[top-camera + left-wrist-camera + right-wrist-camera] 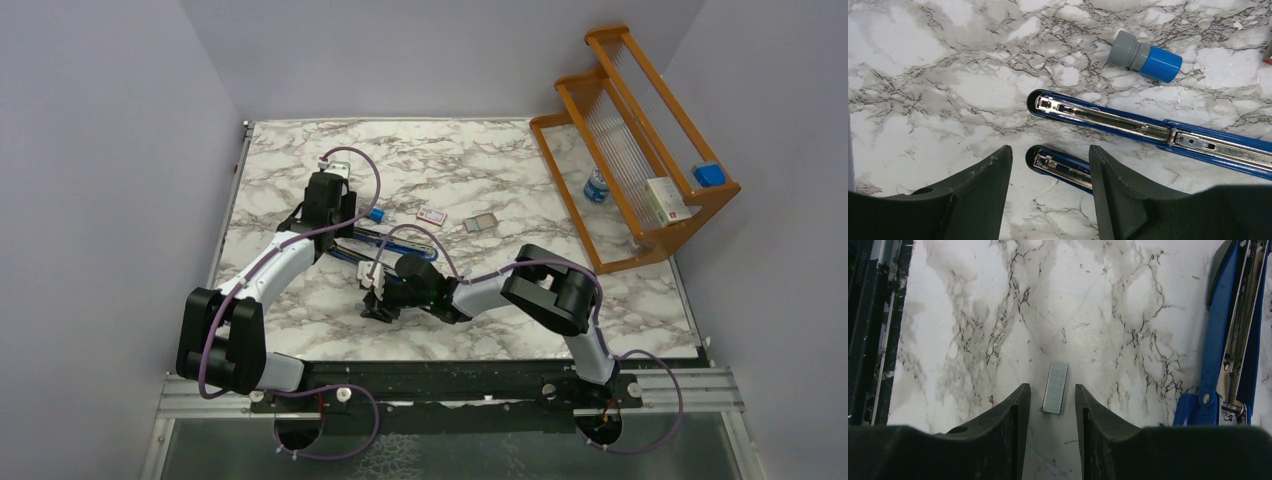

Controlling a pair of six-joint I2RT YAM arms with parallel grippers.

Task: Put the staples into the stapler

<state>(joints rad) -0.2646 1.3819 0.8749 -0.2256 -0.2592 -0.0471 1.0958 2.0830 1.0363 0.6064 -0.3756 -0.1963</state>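
Note:
The blue stapler [1148, 127] lies hinged open flat on the marble table, its silver magazine channel facing up. My left gripper [1050, 156] hangs open over the tip of a second blue stapler, whose end lies between the fingers without touching them. A short grey strip of staples [1055, 387] lies flat on the table. My right gripper [1051, 388] is open, a fingertip on either side of the strip's near end, with gaps showing. In the top view the staples box [432, 215] with a pink-red label lies beyond the stapler [372, 240].
A grey cylinder with a blue cap [1145, 56] lies just beyond the stapler. A small grey square piece [480, 222] sits beside the box. A wooden rack [640, 130] stands at the right, with a bottle [597, 187] and small boxes. The table's near edge [878, 340] runs on the near side of the right gripper.

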